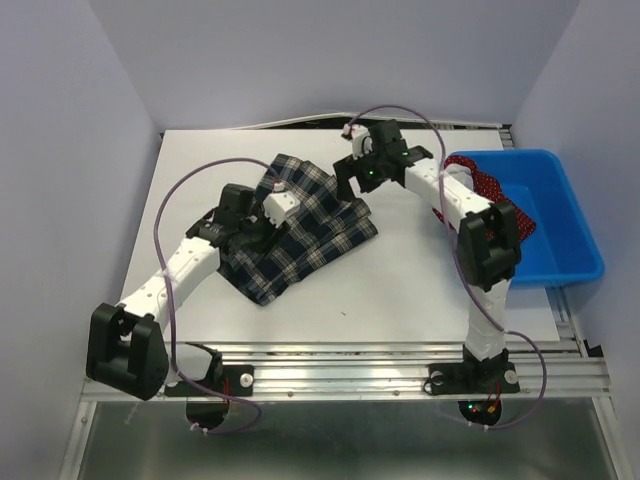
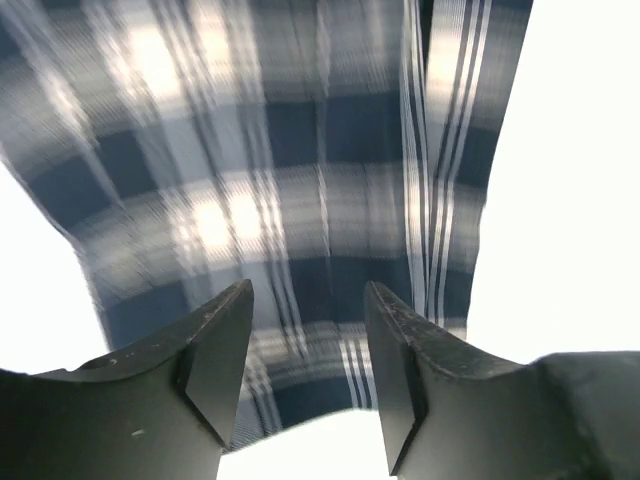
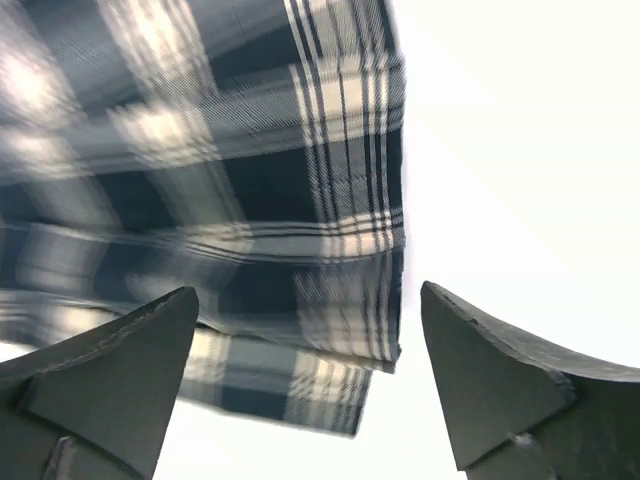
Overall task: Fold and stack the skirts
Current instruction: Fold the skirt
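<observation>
Walls [image 1: 60,150] of lilac flank a white table [image 1: 400,290] bearing plaid skirt [image 1: 310,225].

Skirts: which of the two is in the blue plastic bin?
The red polka-dot cloth skirt, draped over the rim of the blue plastic bin. The pleated navy-and-white plaid skirt lies on the white table.

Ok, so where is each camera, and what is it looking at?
Top external: above and behind the arms, looking down at the table, plaid skirt and blue bin; the left arm and right arm show whole.
Left wrist: on the left arm, close over the plaid skirt; its own jaws, apart, show at the bottom.
Right wrist: on the right arm, over the skirt's edge and bare table; its jaws, wide apart, show at the bottom.
Shared: all three see the plaid skirt.
</observation>
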You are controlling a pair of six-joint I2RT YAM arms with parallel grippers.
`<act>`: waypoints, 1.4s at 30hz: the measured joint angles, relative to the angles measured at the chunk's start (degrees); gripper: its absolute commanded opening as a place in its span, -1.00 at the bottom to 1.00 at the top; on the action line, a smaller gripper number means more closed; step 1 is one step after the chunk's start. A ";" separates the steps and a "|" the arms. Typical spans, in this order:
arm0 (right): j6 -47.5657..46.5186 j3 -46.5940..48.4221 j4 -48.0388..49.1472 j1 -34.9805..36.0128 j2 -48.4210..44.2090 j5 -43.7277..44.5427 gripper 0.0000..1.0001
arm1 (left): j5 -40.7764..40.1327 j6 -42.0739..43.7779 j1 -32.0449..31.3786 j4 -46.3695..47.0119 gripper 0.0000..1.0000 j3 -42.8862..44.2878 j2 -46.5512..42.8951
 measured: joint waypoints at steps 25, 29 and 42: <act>48.28 -48.33 39.15 -6.36 -18.05 -10.43 -0.39 | -0.98 -15.91 -12.90 13.18 0.17 20.81 32.46; 48.19 -48.30 39.54 -6.36 -13.57 -8.81 -0.39 | -0.94 -15.85 -13.22 13.20 -0.14 22.14 34.29; 47.12 -45.55 39.63 -5.49 -10.71 -7.96 -0.40 | 1.22 -15.56 -14.05 10.23 -1.00 24.59 34.99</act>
